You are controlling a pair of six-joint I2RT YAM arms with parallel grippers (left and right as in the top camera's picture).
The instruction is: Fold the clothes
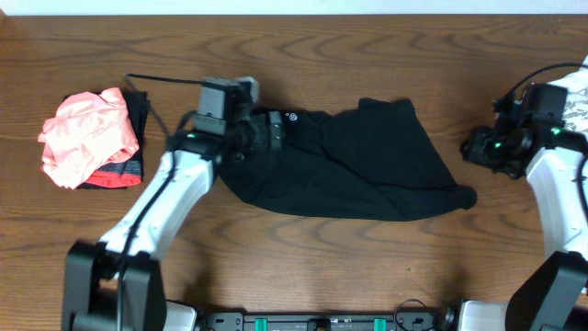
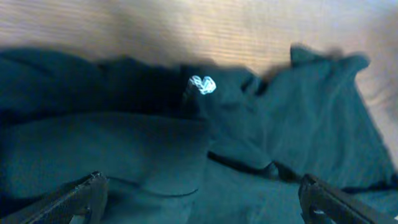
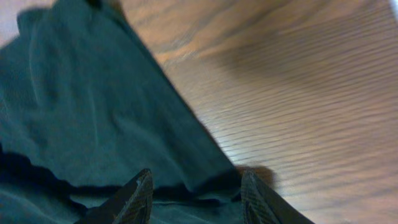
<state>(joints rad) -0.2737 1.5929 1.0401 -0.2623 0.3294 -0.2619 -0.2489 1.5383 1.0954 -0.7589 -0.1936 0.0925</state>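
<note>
The clothes in play are a large black garment (image 1: 349,165) spread crumpled across the table's middle, with a small white logo (image 2: 202,84) near its left end. My left gripper (image 1: 276,133) hovers over that left end. In the left wrist view its jaws (image 2: 202,190) stand wide open with only black cloth (image 2: 155,149) beneath them. My right gripper (image 1: 478,147) is just off the garment's right tip (image 1: 464,195). In the right wrist view its fingers (image 3: 196,186) stand apart above the cloth's hem (image 3: 93,124), gripping nothing.
A coral-pink garment (image 1: 87,136) lies bunched at the far left on a dark piece with a red edge (image 1: 124,170). A white patterned cloth (image 1: 577,92) shows at the right edge behind my right arm. Bare wooden table (image 1: 367,55) surrounds the black garment.
</note>
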